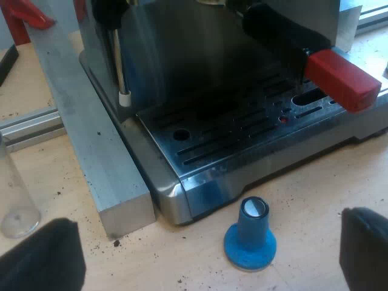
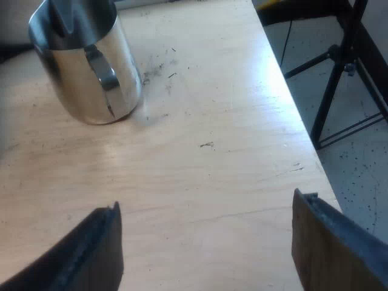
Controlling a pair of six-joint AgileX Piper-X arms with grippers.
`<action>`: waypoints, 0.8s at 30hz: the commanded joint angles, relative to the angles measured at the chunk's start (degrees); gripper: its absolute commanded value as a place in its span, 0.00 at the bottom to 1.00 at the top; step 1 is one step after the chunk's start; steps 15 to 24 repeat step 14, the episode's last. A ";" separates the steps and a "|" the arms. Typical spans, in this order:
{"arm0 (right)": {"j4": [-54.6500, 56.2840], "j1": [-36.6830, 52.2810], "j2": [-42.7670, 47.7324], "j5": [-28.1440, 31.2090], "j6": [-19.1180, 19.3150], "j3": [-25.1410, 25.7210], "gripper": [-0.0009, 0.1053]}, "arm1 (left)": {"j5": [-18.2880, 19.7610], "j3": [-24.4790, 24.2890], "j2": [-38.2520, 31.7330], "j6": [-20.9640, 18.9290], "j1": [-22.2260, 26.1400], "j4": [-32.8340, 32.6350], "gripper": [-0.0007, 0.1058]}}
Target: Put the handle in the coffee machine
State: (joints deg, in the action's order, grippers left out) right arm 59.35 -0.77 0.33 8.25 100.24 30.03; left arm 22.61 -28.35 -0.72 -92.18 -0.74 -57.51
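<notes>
Left claw (image 1: 203,251) spread wide, empty, above the tabletop (image 1: 182,270). Red-ended handle (image 1: 285,33) projects from the espresso machine (image 1: 200,60) front, over the drip tray (image 1: 242,133). Blue tamper (image 1: 250,233) stands just beside the tray. Right claw (image 2: 209,239) wide open, empty, near a steel pitcher (image 2: 85,66).

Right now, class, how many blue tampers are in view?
1: the round blue tamper stands on the wooden table beside the steel espresso machine; others may be hidden.
</notes>
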 commanded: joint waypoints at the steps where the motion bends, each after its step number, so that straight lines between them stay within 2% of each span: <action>1: -0.33 -0.07 2.51 -0.39 0.28 0.26 0.59 | 0.40 -0.18 -8.02 -0.52 -0.91 1.10 0.82; 24: -0.33 -0.07 2.51 -0.39 0.28 0.26 0.59 | 0.52 -0.18 -8.02 -0.52 -1.28 1.10 0.82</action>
